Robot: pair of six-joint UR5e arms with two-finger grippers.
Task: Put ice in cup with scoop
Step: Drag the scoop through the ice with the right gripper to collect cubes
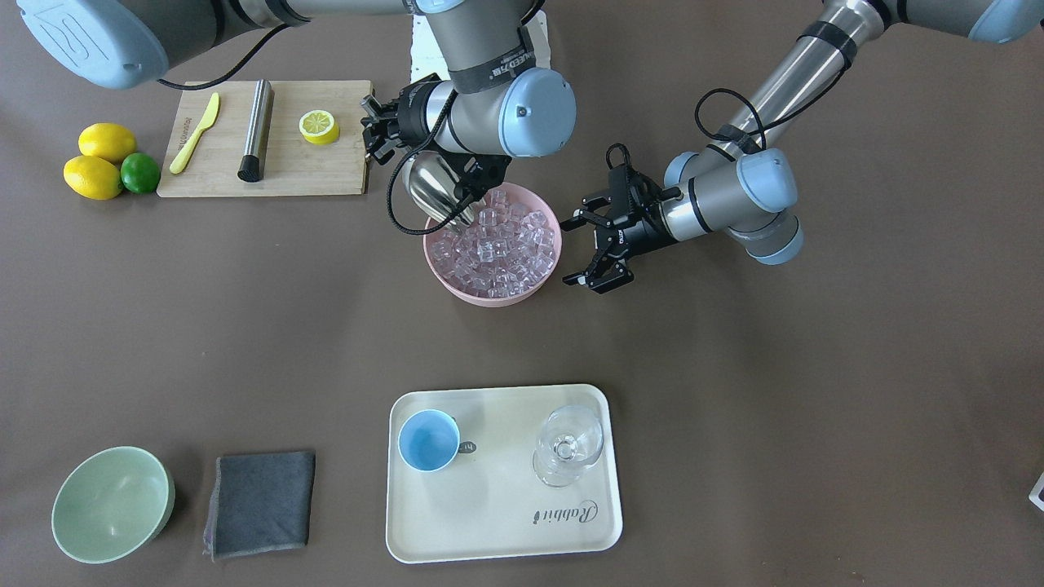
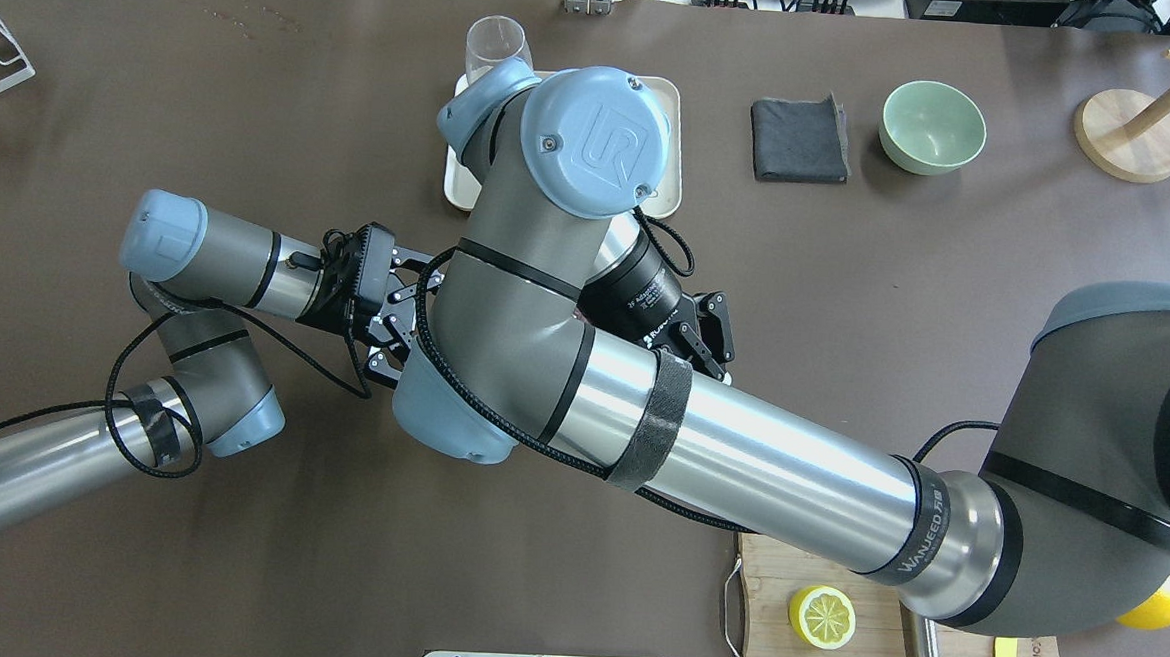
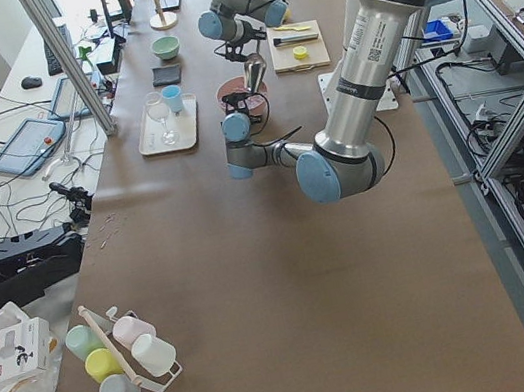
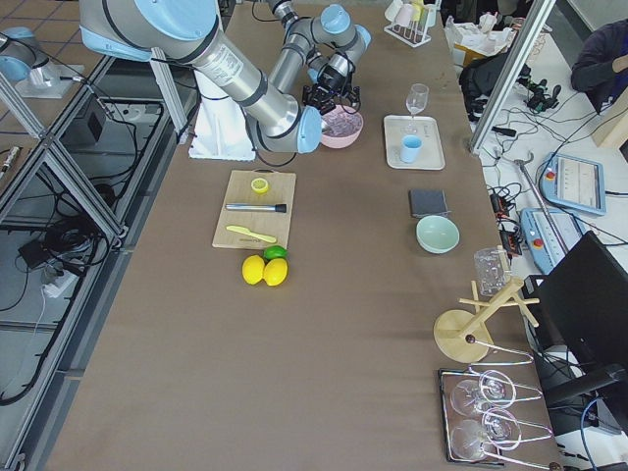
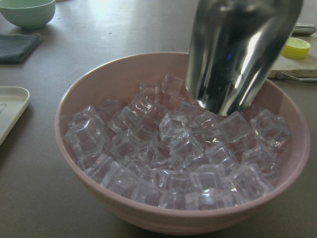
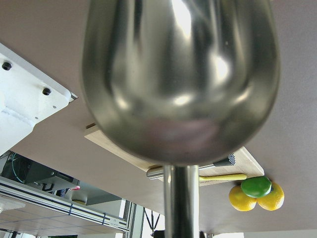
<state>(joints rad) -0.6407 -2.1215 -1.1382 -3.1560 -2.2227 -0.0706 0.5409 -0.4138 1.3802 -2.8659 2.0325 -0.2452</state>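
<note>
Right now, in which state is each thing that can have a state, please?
right gripper, jaws shut on scoop handle
scoop, tip down in the ice
left gripper, jaws open, beside pink bowl
pink bowl, full of ice
cup, upright, empty, on tray
stemmed glass, upright, empty

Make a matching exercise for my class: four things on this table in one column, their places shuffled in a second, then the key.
1. cup
2. scoop
3. lemon half
4. grey cloth

A. on the cutting board
B. beside the green bowl
C. on the tray
D. dipping into the pink bowl of ice

Pairs: 1-C, 2-D, 3-A, 4-B.
</note>
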